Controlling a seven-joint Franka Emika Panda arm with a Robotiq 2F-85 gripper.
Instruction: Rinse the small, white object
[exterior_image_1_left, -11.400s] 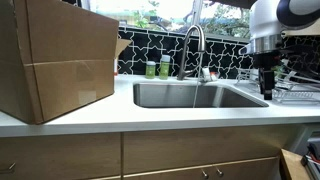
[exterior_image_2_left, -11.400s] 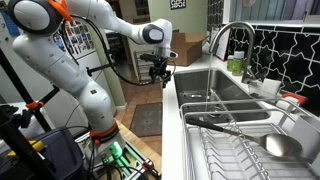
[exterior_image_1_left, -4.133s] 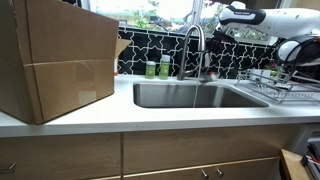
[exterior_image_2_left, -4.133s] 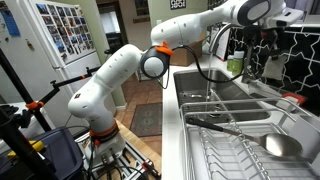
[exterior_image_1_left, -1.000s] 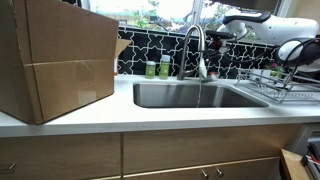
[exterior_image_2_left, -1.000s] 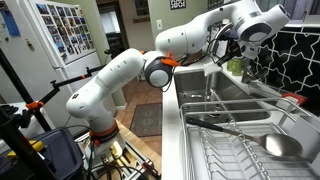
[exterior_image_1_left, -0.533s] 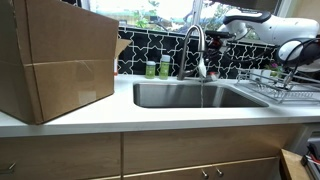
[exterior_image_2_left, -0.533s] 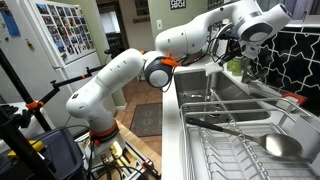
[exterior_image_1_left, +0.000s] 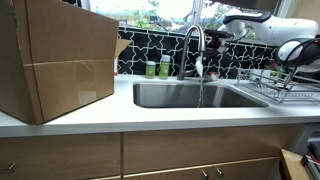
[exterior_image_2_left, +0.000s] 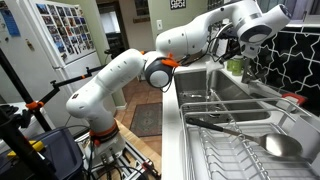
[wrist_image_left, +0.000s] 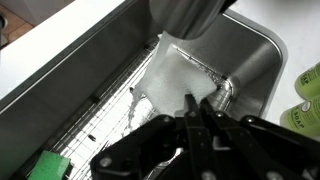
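Note:
The small, white object (exterior_image_1_left: 200, 68) hangs just under the spout of the chrome faucet (exterior_image_1_left: 193, 45), over the steel sink (exterior_image_1_left: 150, 95). My gripper (exterior_image_1_left: 206, 63) reaches in from the right and is shut on it. In the wrist view the black fingers (wrist_image_left: 190, 112) are pressed together, with the pale whitish object (wrist_image_left: 178, 72) right at their tips, below the faucet (wrist_image_left: 185, 15). A thin line of water (exterior_image_1_left: 200, 92) seems to fall into the basin. In an exterior view the gripper (exterior_image_2_left: 245, 68) sits beside the faucet (exterior_image_2_left: 232, 40); the object is visible there.
Two small green bottles (exterior_image_1_left: 157, 68) stand behind the sink, also at the wrist view's right edge (wrist_image_left: 305, 95). A large cardboard box (exterior_image_1_left: 50, 60) fills the counter beside the sink. A dish rack (exterior_image_1_left: 285, 92) holds utensils. A green sponge (wrist_image_left: 45, 165) lies on the sink grid.
A thin stream of water now seems to show below the white object. The arm and gripper have moved up and over to the faucet.

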